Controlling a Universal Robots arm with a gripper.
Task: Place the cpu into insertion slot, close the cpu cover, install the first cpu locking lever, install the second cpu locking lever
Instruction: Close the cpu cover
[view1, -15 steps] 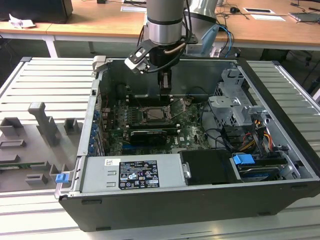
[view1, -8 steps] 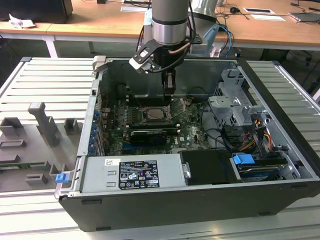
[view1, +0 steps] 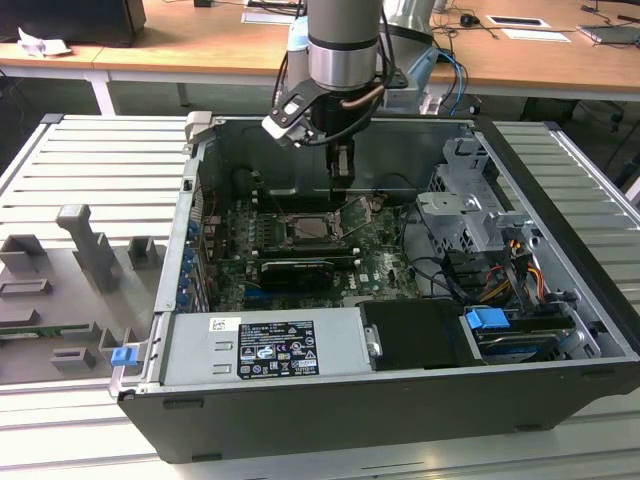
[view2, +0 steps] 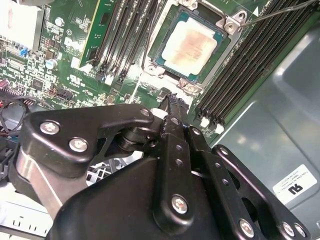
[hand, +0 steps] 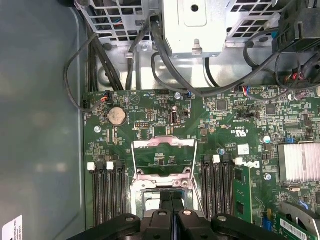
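Observation:
The cpu (view2: 192, 42), a pale silver square, lies flat in the insertion slot (view2: 227, 24) on the green board. In the exterior view the slot (view1: 311, 228) is at the middle of the open case. The cpu cover (hand: 162, 143), a thin silver frame with a cut-out centre, stands swung open off the slot; in the exterior view the cover (view1: 353, 212) is at the slot's right. My gripper (view1: 342, 172) hangs above the slot and cover, touching neither. Its black fingers are shut together with nothing between them in both wrist views (view2: 169, 103) (hand: 171, 196). A thin wire lever (view2: 285, 10) stands free beside the slot.
Long black memory slots (hand: 107, 192) (view2: 235, 75) flank the socket on both sides. A metal drive cage (view1: 470, 205) with cables (view1: 510, 265) is at the exterior view's right. The power supply (view1: 265, 345) is along the near wall. A finned heatsink (hand: 299, 162) sits on the board.

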